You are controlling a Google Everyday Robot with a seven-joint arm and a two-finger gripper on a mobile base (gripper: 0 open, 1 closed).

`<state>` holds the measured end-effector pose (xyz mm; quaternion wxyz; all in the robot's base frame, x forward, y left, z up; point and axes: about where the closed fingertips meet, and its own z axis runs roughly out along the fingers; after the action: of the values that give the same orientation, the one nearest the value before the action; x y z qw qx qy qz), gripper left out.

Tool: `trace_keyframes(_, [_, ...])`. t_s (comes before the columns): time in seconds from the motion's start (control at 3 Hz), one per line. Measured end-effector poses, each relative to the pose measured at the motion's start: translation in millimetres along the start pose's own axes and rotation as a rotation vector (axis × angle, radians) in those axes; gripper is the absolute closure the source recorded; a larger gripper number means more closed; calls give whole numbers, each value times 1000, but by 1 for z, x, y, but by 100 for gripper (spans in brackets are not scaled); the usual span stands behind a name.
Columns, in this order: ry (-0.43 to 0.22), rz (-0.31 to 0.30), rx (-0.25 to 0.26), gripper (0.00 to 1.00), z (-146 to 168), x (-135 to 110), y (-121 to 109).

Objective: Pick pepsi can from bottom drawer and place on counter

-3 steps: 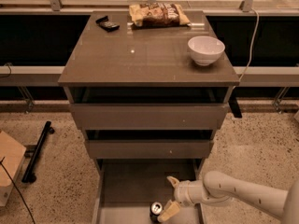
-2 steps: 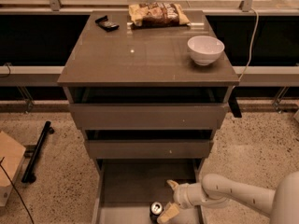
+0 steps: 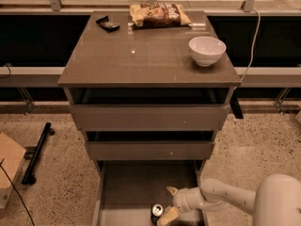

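The pepsi can (image 3: 156,212) stands upright at the front of the open bottom drawer (image 3: 136,185), its silver top showing. My gripper (image 3: 170,204) reaches in from the right on a white arm, just to the right of the can. Its fingers are spread, one tip (image 3: 171,190) behind the can and one (image 3: 167,216) at the can's right side. The can is not held. The counter (image 3: 141,55) is the glossy top of the cabinet above.
On the counter stand a white bowl (image 3: 207,50) at the right, a snack bag (image 3: 159,14) at the back and a small dark object (image 3: 108,24) at the back left. The two upper drawers are slightly open. A black bar (image 3: 37,152) lies on the speckled floor at left.
The gripper has edged a little lower and closer to the can's right side. The can has not moved.
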<state>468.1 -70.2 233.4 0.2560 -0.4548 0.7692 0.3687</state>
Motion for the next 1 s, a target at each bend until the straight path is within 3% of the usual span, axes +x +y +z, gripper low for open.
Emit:
trace_keyframes(0.67, [-27,65,-83,0,43,29,-7])
trace_keyframes(1.0, [-45,111,-121,18,59,37,2])
